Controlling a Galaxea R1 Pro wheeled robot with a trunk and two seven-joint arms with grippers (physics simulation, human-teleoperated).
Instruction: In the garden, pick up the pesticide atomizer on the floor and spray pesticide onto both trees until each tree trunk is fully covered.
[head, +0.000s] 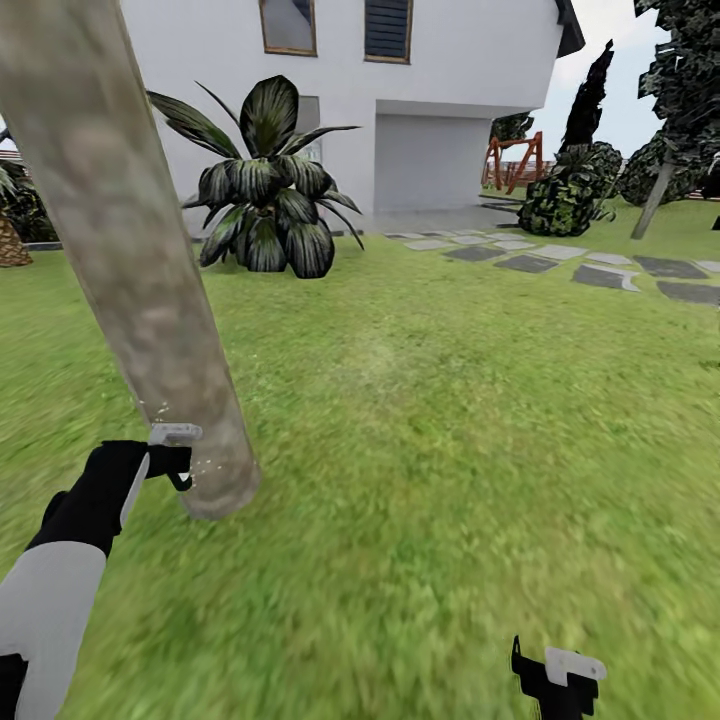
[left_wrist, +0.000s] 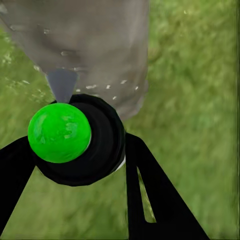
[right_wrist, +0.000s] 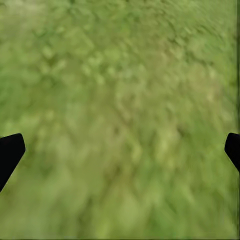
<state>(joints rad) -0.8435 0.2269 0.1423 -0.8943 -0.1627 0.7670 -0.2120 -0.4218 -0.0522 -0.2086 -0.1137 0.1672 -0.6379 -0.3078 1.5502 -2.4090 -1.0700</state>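
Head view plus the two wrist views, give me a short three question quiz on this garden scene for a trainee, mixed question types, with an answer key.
1. True or false: the left tool holds the atomizer with the round green cap right beside the thick mottled grey-brown tree trunk.
2. What are the tiny white specks on the trunk? A) pesticide B) leaves C) pebbles
3. Fill in: the right tool hangs open over the blurry green ____.

Key: 1 true; 2 A; 3 grass.

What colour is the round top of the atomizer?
Bright green; the atomizer top shows best in the left wrist view.
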